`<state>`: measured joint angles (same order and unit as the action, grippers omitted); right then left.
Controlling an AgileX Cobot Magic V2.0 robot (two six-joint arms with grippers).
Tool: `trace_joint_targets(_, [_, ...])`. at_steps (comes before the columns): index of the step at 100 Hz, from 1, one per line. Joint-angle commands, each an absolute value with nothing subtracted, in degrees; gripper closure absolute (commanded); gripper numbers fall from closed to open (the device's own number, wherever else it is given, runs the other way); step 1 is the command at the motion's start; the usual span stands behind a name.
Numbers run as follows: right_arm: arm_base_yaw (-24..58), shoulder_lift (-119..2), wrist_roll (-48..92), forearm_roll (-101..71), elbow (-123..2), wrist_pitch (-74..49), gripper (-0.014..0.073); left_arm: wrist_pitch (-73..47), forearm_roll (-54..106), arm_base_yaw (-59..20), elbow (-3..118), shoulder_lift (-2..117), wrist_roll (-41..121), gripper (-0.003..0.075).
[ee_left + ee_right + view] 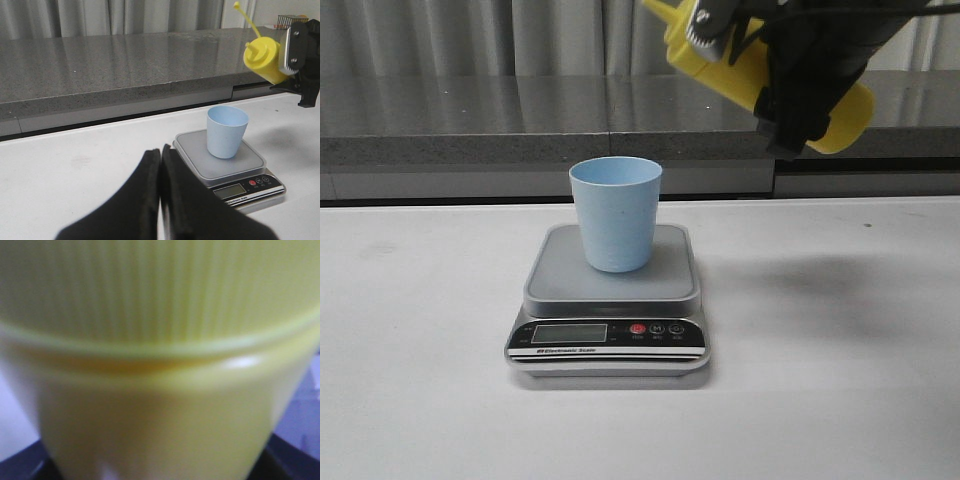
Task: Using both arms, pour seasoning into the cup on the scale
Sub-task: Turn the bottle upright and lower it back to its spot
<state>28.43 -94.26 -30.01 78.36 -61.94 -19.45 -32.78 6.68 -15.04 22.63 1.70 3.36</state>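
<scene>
The light blue cup (615, 213) stands upright on the silver-grey scale (610, 300) at the table's middle; both also show in the left wrist view, the cup (227, 131) on the scale (225, 162). My right gripper (800, 75) is shut on the yellow seasoning bottle (845, 115), held high above and to the right of the cup, tilted with its cap end toward the left. The bottle (160, 365) fills the right wrist view. My left gripper (161, 155) is shut and empty, high over the table, apart from the scale; it does not show in the front view.
A grey stone ledge (470, 125) runs along the back of the white table (420, 400), with curtains behind it. The scale's display and red button (638, 329) face the front.
</scene>
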Motion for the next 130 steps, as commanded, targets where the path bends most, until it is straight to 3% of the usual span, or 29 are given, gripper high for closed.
trace_joint_targets(1, [25.74, -90.17, -32.02, 70.94, -63.93, -16.06, 0.0661, -28.57, 7.10, -14.95, 24.12, 2.37, 2.78, 0.0741])
trace_joint_targets(21, [18.94, -87.53, -28.83, 50.21, -61.55, -3.03, 0.0657, -28.57, 7.10, -14.95, 24.12, 2.37, 2.78, 0.0741])
trace_joint_targets(60, [11.20, -87.37, -0.35, 9.70, -44.79, 28.24, 0.0653, -28.57, 7.10, -14.95, 24.12, 2.37, 2.78, 0.0741])
trace_joint_targets(85, [6.51, -93.26, -0.50, 7.67, -39.23, 41.79, 0.0653, -28.57, 7.10, -14.95, 24.12, 2.37, 2.78, 0.0741])
trace_joint_targets(130, [6.10, -105.36, -1.67, 7.80, -39.23, 55.55, 0.0653, -28.57, 7.10, -14.95, 24.12, 2.37, 2.78, 0.0741])
